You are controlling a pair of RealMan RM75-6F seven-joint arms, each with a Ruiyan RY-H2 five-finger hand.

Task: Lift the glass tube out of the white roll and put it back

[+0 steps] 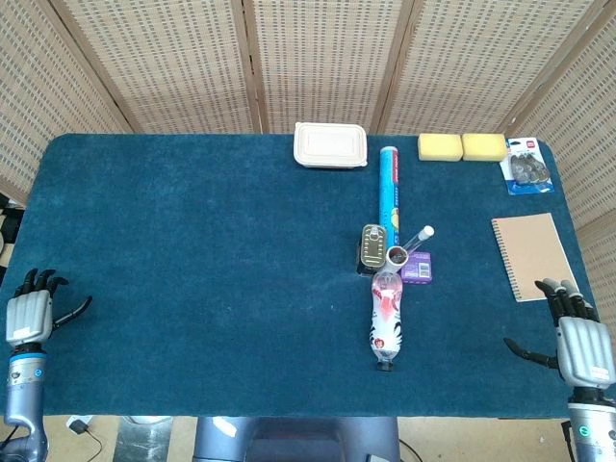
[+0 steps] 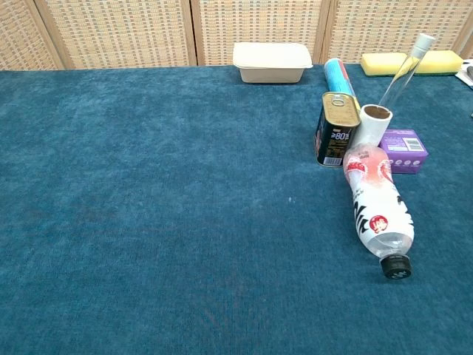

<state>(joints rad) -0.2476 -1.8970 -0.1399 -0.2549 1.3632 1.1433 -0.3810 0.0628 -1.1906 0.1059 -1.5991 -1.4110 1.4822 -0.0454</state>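
Lay on its side nearest the chest camera: plastic bottle (image 2: pixel 375 211), black cap toward the front edge of the blue desk (image 2: pixel 148 222). Stood upright just behind it: white roll (image 2: pixel 369 129), with glass tube (image 2: pixel 404 70) sticking out of its top, tilted up and to the right, white-capped. Stood touching the roll's left side: tin can (image 2: pixel 337 127). Sat just right of the roll: small purple box (image 2: pixel 403 150). Lay behind the can: blue tube (image 2: pixel 338 74). Rested along the far edge: white lidded container (image 2: pixel 271 61), yellow sponges (image 1: pixel 462 146). Lay at right: notebook (image 1: pixel 532 255), blister pack (image 1: pixel 526 166). Rested at front corners, well apart from everything but the notebook: left robot hand (image 1: pixel 31 313) and right robot hand (image 1: pixel 577 337), both empty, fingers spread apart.
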